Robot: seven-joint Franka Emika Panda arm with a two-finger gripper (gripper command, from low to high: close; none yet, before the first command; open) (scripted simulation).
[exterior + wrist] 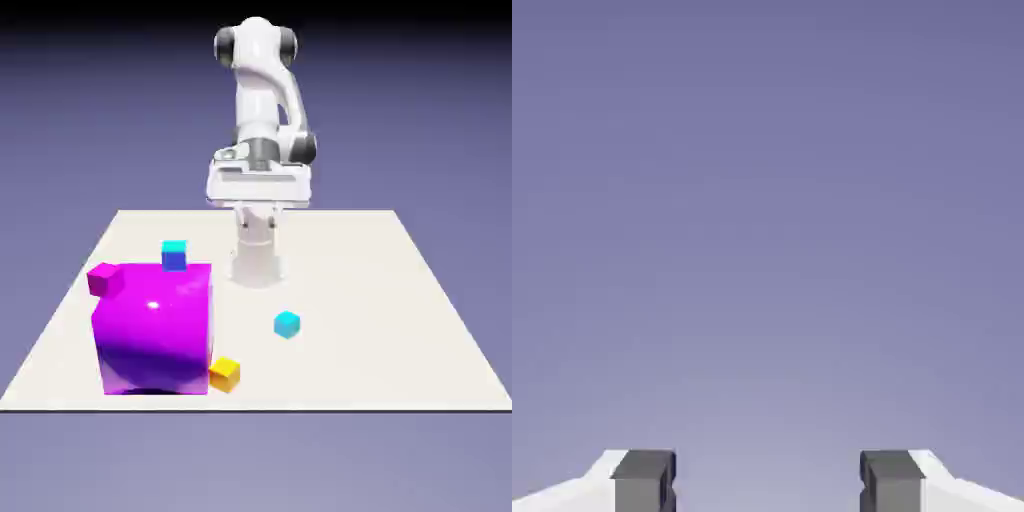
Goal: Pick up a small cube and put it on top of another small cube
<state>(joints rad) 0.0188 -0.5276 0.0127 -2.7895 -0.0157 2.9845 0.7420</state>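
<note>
The tool [768,485] is wide open and holds nothing; in the hand view only plain backdrop shows between its grey fingertips [643,480]. In the exterior view the tool [258,208] hangs high above the far side of the desk [400,330], well apart from every cube. A cyan cube [287,324] lies alone near the desk's middle. An orange cube [225,374] sits just beside a large magenta block [153,330]. A blue cube [174,254] seems to stand behind the block, near a small magenta cube [105,279].
</note>
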